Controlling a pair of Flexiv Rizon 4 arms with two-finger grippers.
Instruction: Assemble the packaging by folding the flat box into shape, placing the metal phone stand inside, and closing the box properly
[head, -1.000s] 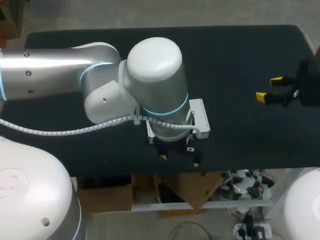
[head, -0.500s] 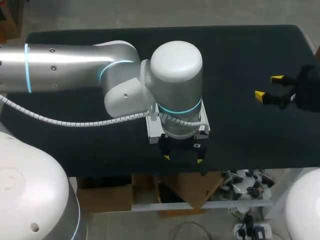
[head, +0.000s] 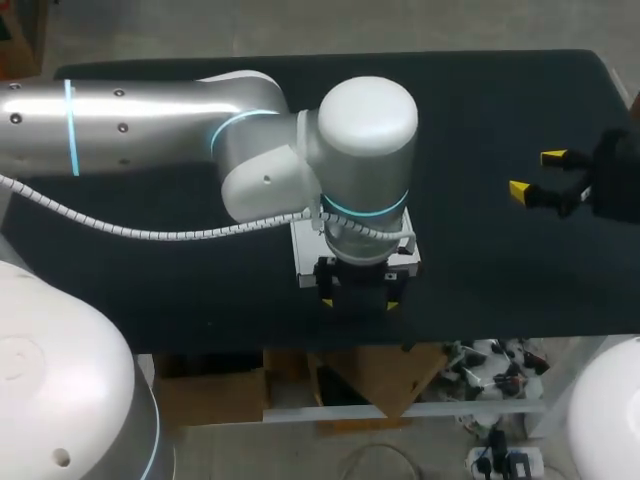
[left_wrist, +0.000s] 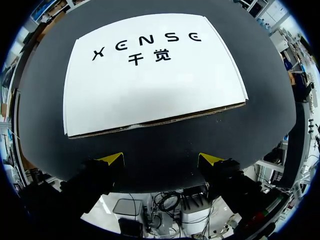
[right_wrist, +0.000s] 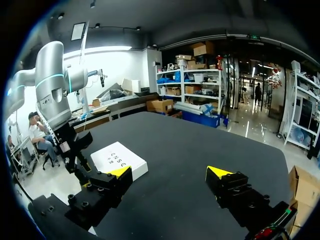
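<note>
Because the white box (left_wrist: 155, 75) lies flat on the worktop (left_wrist: 165, 142) just ahead of the left hand (left_wrist: 161, 159), that hand stands wide, likely to take its near edge; the right hand (head: 538, 175) hangs open, well apart.

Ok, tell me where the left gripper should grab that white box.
Probably its near long edge, coming in from the table's front side. The box lies flat and is wider than the open left gripper, so only that thin edge facing it offers a pinch.
</note>
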